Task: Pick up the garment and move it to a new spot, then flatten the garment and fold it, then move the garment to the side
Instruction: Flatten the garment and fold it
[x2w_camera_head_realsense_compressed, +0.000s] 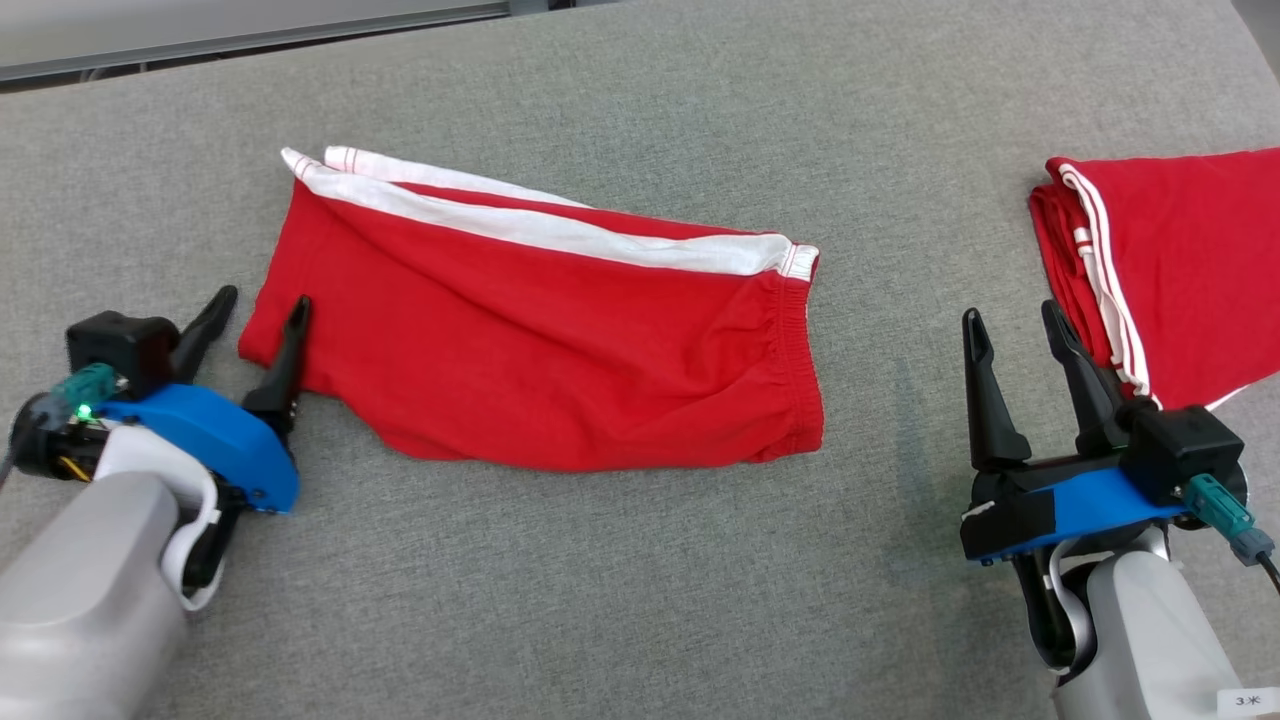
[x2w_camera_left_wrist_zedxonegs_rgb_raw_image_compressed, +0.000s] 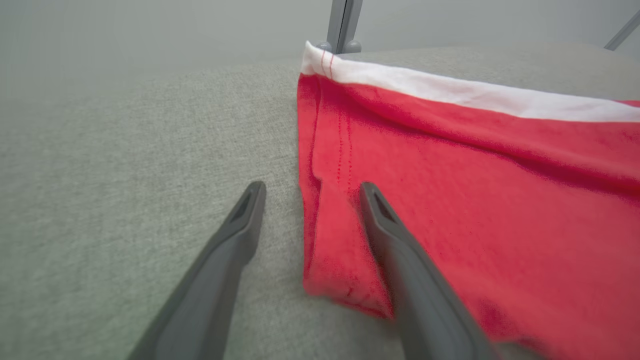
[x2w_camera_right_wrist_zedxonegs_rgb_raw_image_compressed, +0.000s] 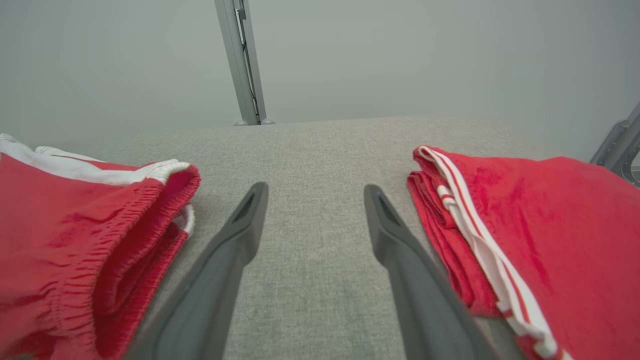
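The garment (x2w_camera_head_realsense_compressed: 545, 335) is a pair of red shorts with a white side stripe, folded in half and lying flat in the middle of the grey table, waistband to the right. My left gripper (x2w_camera_head_realsense_compressed: 262, 307) is open at the shorts' lower left corner; one finger rests over the hem, the other over bare table. In the left wrist view the garment (x2w_camera_left_wrist_zedxonegs_rgb_raw_image_compressed: 475, 200) lies under the right finger of that gripper (x2w_camera_left_wrist_zedxonegs_rgb_raw_image_compressed: 310, 189). My right gripper (x2w_camera_head_realsense_compressed: 1012, 318) is open over bare table, holding nothing. In the right wrist view this gripper (x2w_camera_right_wrist_zedxonegs_rgb_raw_image_compressed: 315, 190) points between the waistband (x2w_camera_right_wrist_zedxonegs_rgb_raw_image_compressed: 100, 235) and another cloth.
A second red garment (x2w_camera_head_realsense_compressed: 1170, 270) with thin white stripes lies folded at the table's right edge, close to my right gripper's outer finger; it is also in the right wrist view (x2w_camera_right_wrist_zedxonegs_rgb_raw_image_compressed: 540, 235). The grey fabric table (x2w_camera_head_realsense_compressed: 620, 580) has bare surface in front. A metal post (x2w_camera_right_wrist_zedxonegs_rgb_raw_image_compressed: 245, 65) stands behind.
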